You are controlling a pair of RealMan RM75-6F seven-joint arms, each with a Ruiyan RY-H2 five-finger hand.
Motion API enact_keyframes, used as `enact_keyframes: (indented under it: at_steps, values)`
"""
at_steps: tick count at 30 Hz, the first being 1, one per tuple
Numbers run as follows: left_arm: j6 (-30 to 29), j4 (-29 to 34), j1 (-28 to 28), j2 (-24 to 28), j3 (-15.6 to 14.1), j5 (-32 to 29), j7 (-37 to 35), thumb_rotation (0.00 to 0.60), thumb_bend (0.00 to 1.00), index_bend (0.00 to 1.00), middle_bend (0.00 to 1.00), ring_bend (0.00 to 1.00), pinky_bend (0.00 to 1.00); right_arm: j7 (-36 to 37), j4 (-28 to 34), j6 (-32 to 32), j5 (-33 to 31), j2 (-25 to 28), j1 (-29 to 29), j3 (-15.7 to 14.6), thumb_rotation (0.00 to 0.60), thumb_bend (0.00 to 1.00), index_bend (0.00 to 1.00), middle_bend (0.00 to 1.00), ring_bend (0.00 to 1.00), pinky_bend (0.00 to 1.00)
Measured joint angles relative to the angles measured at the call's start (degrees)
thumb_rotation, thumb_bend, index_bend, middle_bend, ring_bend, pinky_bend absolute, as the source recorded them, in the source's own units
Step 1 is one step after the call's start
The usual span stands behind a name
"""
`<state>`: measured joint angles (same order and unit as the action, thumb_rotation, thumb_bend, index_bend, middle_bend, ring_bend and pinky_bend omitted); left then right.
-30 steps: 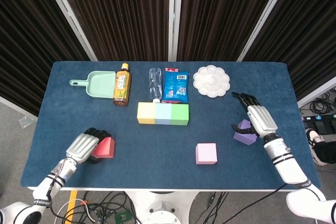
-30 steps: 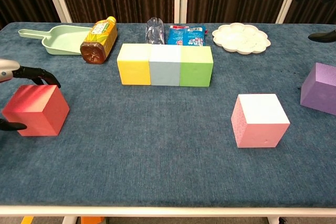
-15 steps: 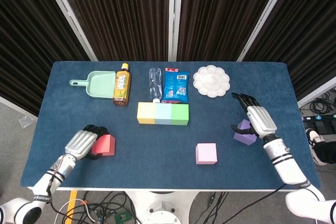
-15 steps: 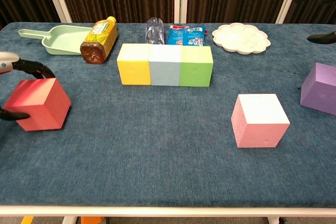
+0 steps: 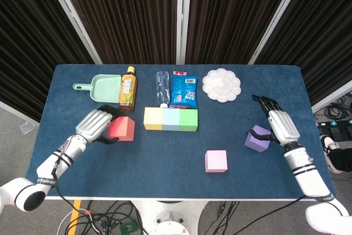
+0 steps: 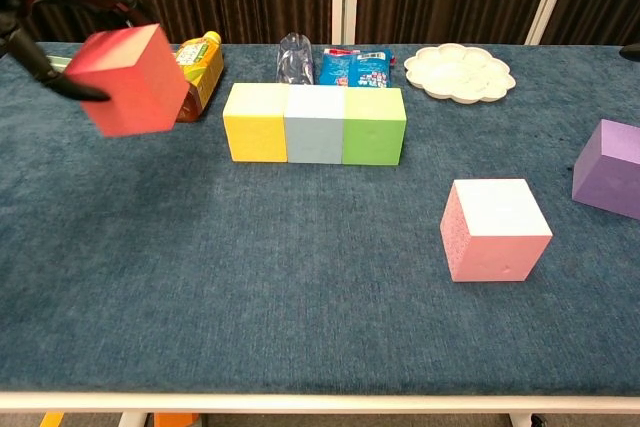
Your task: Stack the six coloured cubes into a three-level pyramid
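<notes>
Head view: left hand (image 5: 94, 124) gripped the red cube (image 5: 121, 129) w/ fingers wrapped round it, just left of the yellow cube (image 5: 152, 118), which sat in a touching row w/ the light blue cube (image 5: 170, 119) and green cube (image 5: 188, 119). Right hand (image 5: 279, 125) was spread, holding nothing, just beside the purple cube (image 5: 257, 138). Pink cube (image 5: 216, 160) sat alone toward the front edge. Chest view: red cube (image 6: 128, 79) hung tilted, clear of the blue table (image 6: 250, 277); right hand barely in frame.
</notes>
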<state>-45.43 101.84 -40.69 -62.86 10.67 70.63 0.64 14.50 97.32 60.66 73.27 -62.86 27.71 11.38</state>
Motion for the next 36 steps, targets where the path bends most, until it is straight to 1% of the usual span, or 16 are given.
enact_keyframes:
  at_steps: [4, 7, 10, 14, 19, 25, 30, 36]
  values:
    - [3.88, 0.14, -5.04, -0.15, 2.38, -5.95, 2.17, 0.600, 0.24, 0.36, 0.20, 0.17, 0.14, 0.17, 0.40, -0.03, -0.37, 0.91, -0.18, 0.31, 0.600, 0.20, 0.00, 0.10, 0.00, 0.00]
    - [6.02, -0.60, -8.91, -1.14, 3.55, -10.44, 4.28, 0.600, 0.25, 0.36, 0.20, 0.17, 0.14, 0.27, 0.69, 0.05, -0.41, 1.39, -0.30, 0.49, 0.600, 0.20, 0.00, 0.10, 0.00, 0.00]
    - [8.08, -2.34, -12.91, -2.53, 4.15, -14.77, 6.62, 0.600, 0.25, 0.36, 0.20, 0.17, 0.14, 0.42, 0.80, -0.02, -0.46, 1.75, -0.39, 0.55, 0.600, 0.20, 0.00, 0.10, 0.00, 0.00]
    - [9.90, -5.62, -17.87, -4.74, 4.24, -19.23, 9.93, 0.600, 0.25, 0.36, 0.20, 0.17, 0.14, 0.54, 0.84, -0.17, -0.58, 2.06, -0.49, 0.59, 0.600, 0.20, 0.00, 0.10, 0.00, 0.00]
    - [11.13, -9.87, -22.05, -7.68, 3.29, -21.34, 13.01, 0.600, 0.25, 0.36, 0.20, 0.17, 0.13, 0.88, 0.50, -0.33, -0.71, 2.12, -0.59, 0.62, 0.600, 0.20, 0.00, 0.10, 0.00, 0.00]
    - [12.16, -13.77, -24.46, -10.36, 1.49, -20.94, 13.94, 0.600, 0.25, 0.36, 0.20, 0.17, 0.13, 1.39, -0.21, -0.68, -0.84, 2.08, -0.68, 0.57, 0.600, 0.20, 0.00, 0.10, 0.00, 0.00]
    - [12.96, -15.04, -25.64, -11.16, 0.92, -21.48, 13.54, 0.600, 0.25, 0.35, 0.20, 0.17, 0.13, 1.76, -0.78, -0.90, -0.91, 1.78, -0.62, 0.66, 0.600, 0.20, 0.00, 0.10, 0.00, 0.00]
    - [13.53, -16.44, -27.46, -11.88, 0.01, -24.76, 13.85, 0.600, 0.25, 0.35, 0.20, 0.17, 0.13, 1.83, -1.18, -1.33, -0.98, 1.58, -0.49, 0.64, 0.600, 0.20, 0.00, 0.10, 0.00, 0.00]
